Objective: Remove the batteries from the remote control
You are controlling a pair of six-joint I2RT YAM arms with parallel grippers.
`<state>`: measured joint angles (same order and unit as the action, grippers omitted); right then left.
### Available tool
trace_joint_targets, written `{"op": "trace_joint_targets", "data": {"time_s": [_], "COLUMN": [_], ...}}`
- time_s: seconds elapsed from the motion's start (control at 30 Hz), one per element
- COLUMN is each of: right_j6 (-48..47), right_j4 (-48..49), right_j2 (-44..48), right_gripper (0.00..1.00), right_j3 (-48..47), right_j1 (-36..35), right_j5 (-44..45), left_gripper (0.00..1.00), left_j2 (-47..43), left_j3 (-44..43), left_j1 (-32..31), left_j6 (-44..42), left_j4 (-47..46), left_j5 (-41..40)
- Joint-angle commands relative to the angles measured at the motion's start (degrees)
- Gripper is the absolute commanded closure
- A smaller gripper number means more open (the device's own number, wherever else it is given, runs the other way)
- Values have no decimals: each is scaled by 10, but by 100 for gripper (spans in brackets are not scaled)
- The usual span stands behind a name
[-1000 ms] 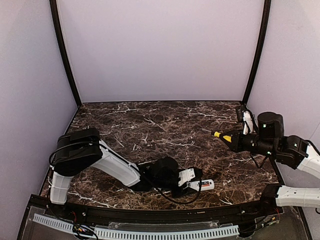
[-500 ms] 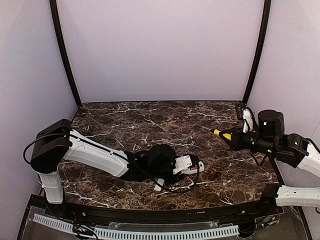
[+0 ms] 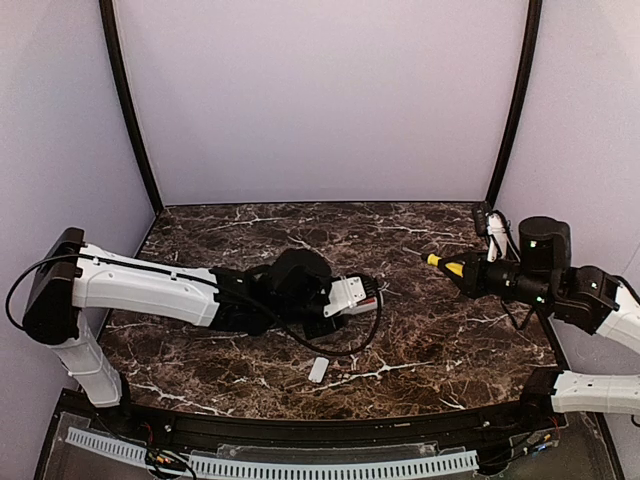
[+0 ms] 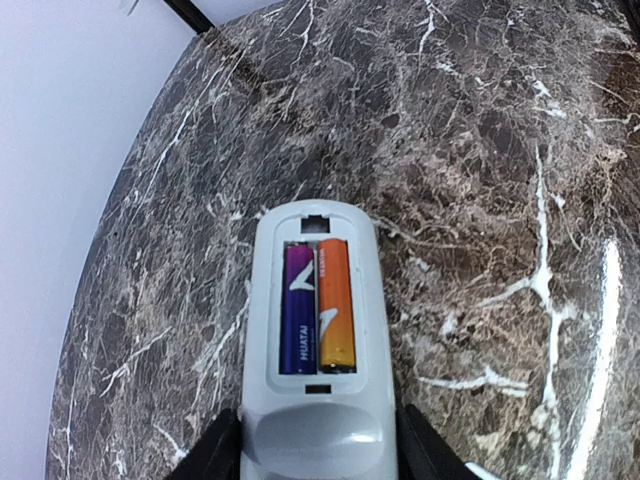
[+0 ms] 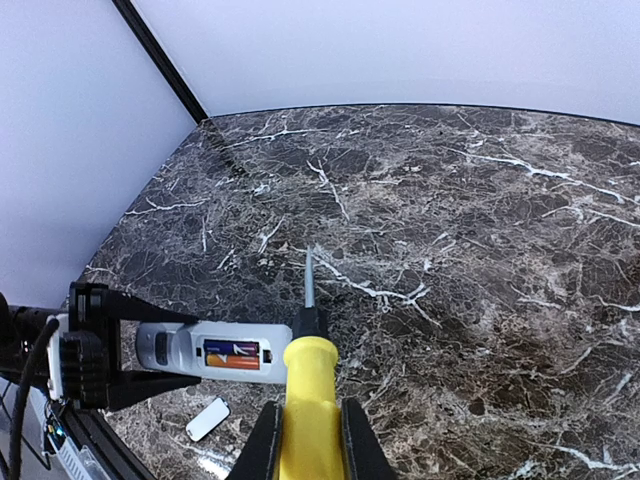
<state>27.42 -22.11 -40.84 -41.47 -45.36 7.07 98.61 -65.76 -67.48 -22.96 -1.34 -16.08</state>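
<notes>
A: Where is the remote control (image 4: 367, 300)?
B: In the left gripper (image 4: 318, 450). Its two black fingers (image 4: 222, 452) pinch the long sides of the remote's near end. The rest of the white bar sticks straight out ahead of the fingertips.
A: Which face shows?
B: The back. The recess is open toward the wrist camera, just ahead of the fingers.
A: And the batteries (image 4: 318, 305)?
B: Both lie in the recess, side by side and lengthwise along the remote. In the wrist view the purple one is on the left and the orange one on the right.
A: The cover?
B: A small white cover piece (image 3: 319, 369) lies flat on the marble table (image 3: 250, 240). It is apart from the left gripper, on the side toward the arm bases.
A: What about the right gripper (image 5: 310, 450)?
B: It is clamped on the handle of a yellow-handled tool (image 5: 308, 385). The thin metal shaft points straight out ahead of its fingers.
A: Does the tip touch the remote?
B: No. In the overhead view there is bare marble between the tip and the remote. From the right wrist camera the remote lies crosswise ahead of the handle, recess showing.
A: Is the remote resting on the table?
B: I cannot tell for sure; it looks held off it.
</notes>
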Motion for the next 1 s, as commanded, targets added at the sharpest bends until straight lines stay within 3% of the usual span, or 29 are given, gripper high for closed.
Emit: {"op": "trace_joint_targets", "data": {"time_s": [0.0, 0.23, 0.5, 0.63, 0.97], "right_j6": [-2, -6, -5, -8, -14], "right_j4": [38, 36, 43, 67, 101], "right_j2": [-3, -28, -88, -118, -144], "right_gripper": [100, 100, 100, 100, 100], "right_j3": [-6, -35, -75, -93, -116], "right_j1": [2, 2, 1, -1, -49], "right_j5": [-12, -67, -152, -201, -206], "left_gripper": [100, 100, 100, 100, 100], "left_j2": [-79, -168, -278, -313, -299], "left_j3": [13, 92, 170, 230, 253], "left_j1": [42, 54, 54, 55, 54], "left_j6": [-1, -49, -171, -236, -302], "left_j4": [37, -64, -115, -191, -226], "left_j5": [35, 23, 4, -4, -13]}}
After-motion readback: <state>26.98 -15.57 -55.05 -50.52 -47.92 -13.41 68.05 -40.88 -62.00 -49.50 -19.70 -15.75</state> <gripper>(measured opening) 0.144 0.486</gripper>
